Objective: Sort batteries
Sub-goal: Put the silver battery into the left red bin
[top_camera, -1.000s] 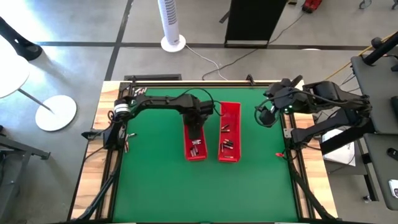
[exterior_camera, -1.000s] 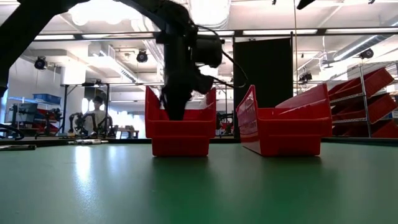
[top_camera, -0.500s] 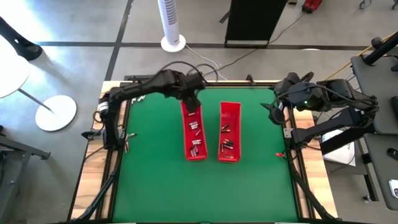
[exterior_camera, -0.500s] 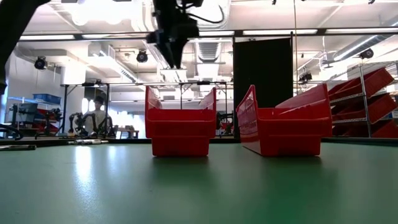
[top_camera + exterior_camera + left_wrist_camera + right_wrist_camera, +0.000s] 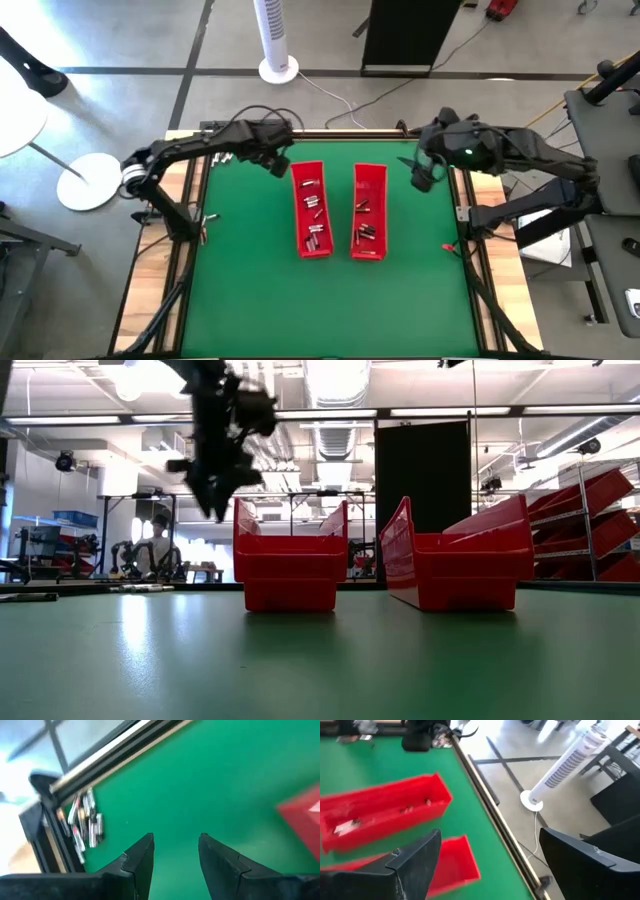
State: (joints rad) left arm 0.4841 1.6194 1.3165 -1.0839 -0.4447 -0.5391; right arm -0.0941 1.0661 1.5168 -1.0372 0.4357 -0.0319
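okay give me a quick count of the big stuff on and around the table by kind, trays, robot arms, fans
Red trays: 2, the left tray and the right tray, side by side on the green table.
Robot arms: 2, the left claw and the right claw, both open and empty.
Tower fans: 1, the white fan beyond the table.
Total: 5

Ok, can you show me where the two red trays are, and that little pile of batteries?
left red tray (image 5: 312, 215), high view, middle of its floor
right red tray (image 5: 368, 212), high view, middle of its floor
pile of batteries (image 5: 84, 823), left wrist view, middle of the cluster
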